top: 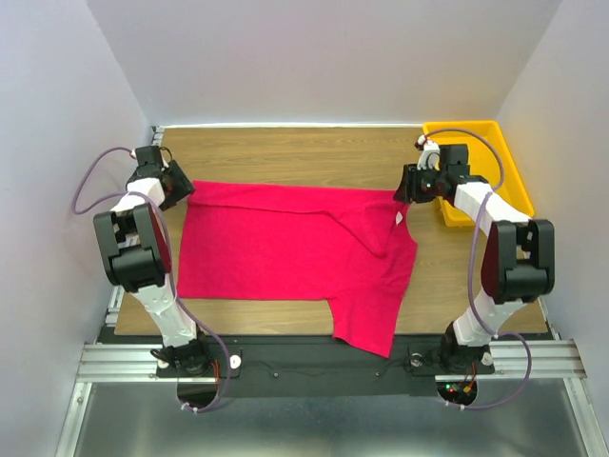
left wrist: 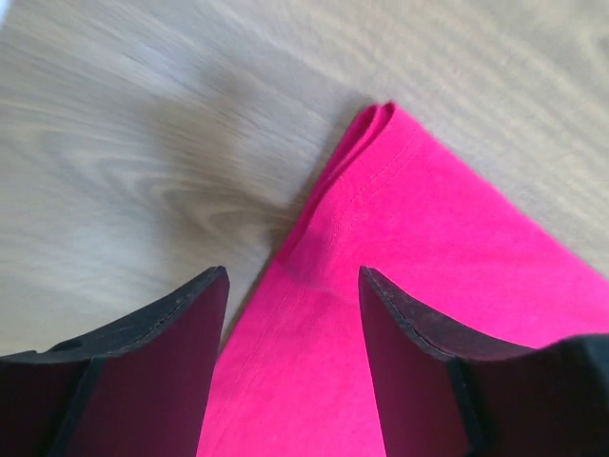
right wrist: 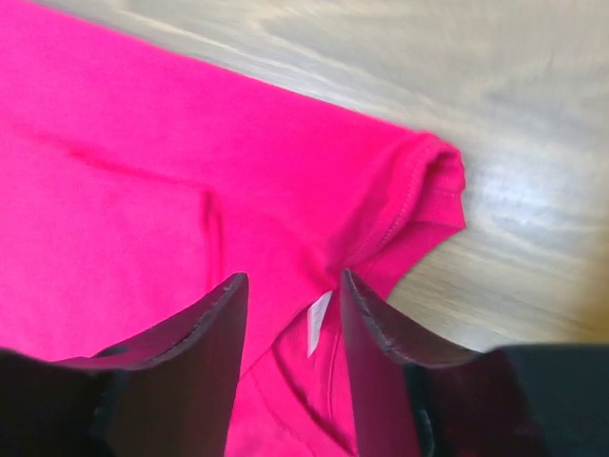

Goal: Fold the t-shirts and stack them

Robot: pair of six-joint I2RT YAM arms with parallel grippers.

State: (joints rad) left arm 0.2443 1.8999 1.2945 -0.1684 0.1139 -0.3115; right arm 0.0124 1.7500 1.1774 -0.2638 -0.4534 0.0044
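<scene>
The crimson-pink t-shirt [top: 285,248] lies spread across the middle of the wooden table [top: 285,143], one part trailing over the near edge at the front. The left gripper [left wrist: 293,278] sits at the shirt's far-left corner, jaws well apart. The hemmed edge runs on the table under the gap between them, nothing pinched. On the other side, the right gripper [right wrist: 293,278] hangs over the far-right corner, jaws also parted, with pink cloth and the small white label [right wrist: 319,324] showing through the gap. The fingers [right wrist: 205,343] look just clear of the fabric, though the blur makes that hard to swear to. The yellow tray [top: 519,190] sits in the far-right corner of the table, beside the right arm, well apart from the shirt.
</scene>
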